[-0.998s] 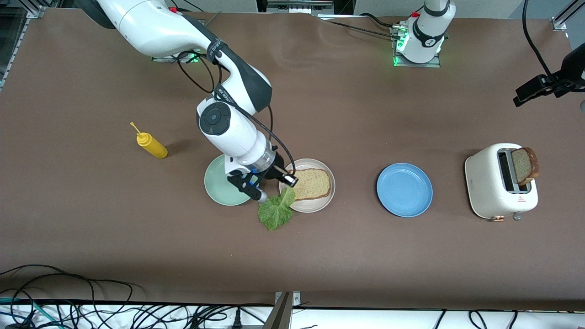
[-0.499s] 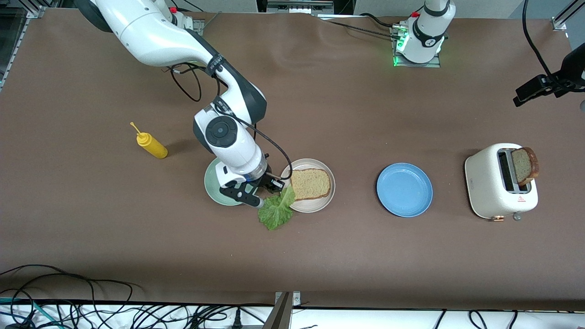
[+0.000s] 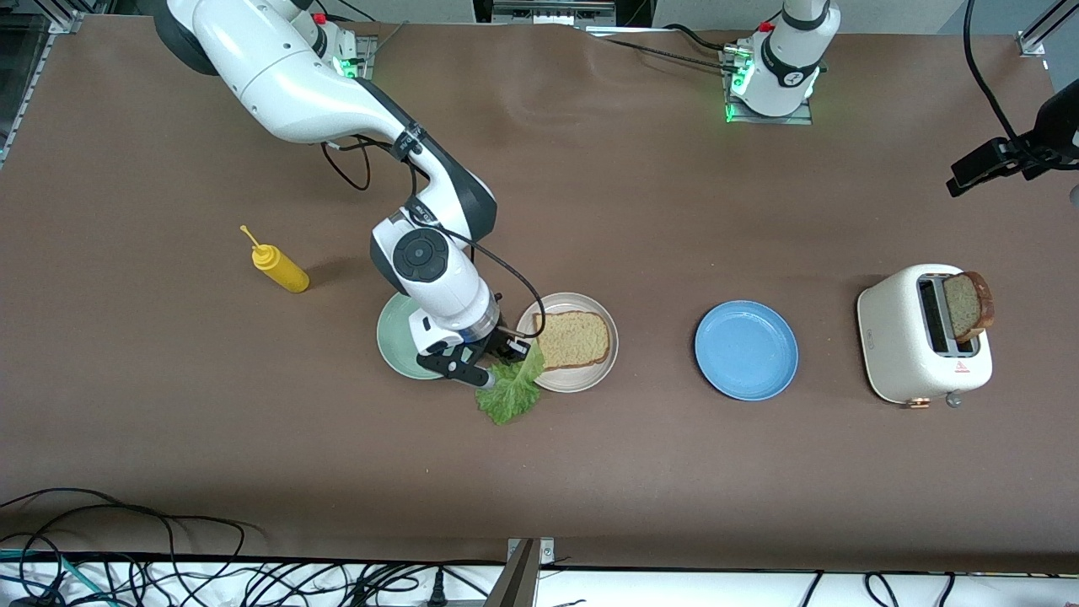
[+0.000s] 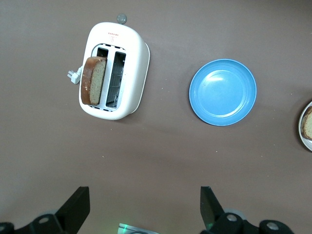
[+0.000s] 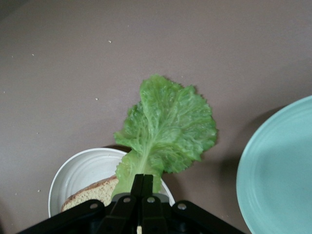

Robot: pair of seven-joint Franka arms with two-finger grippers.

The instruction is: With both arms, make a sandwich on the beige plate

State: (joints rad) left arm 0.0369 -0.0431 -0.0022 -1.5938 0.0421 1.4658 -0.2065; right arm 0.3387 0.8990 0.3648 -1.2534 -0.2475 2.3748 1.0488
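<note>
Above the stem end of the lettuce leaf [image 5: 165, 127] with my right gripper [image 5: 142, 185], fingers pressed together on nothing. That gripper [image 3: 499, 361] hangs low over the edge of the beige plate [image 3: 590, 381] at about the plate's 8 o'clock as the front camera shows it. Most of the leaf [image 3: 509, 391] lies past the rim over the bare table [image 3: 590, 489], nearer the front camera than the plate.

One bread slice [image 3: 573, 339] lies flat on the beige plate. Second bread slice [image 3: 968, 305] stands upright in one slot of the white toaster [image 3: 906, 346] toward my left arm's end.

Mint-green plate [image 3: 394, 341] sits just beside the beige plate, partly under my right wrist. Blue plate [image 3: 746, 350] sits at the beige plate's 3 o'clock, between it and the toaster. Yellow squeeze bottle [image 3: 281, 266] lies at 10 o'clock from the mint-green plate.

My left gripper [image 4: 144, 209] waits high over the table, fingers spread, nothing between them.
</note>
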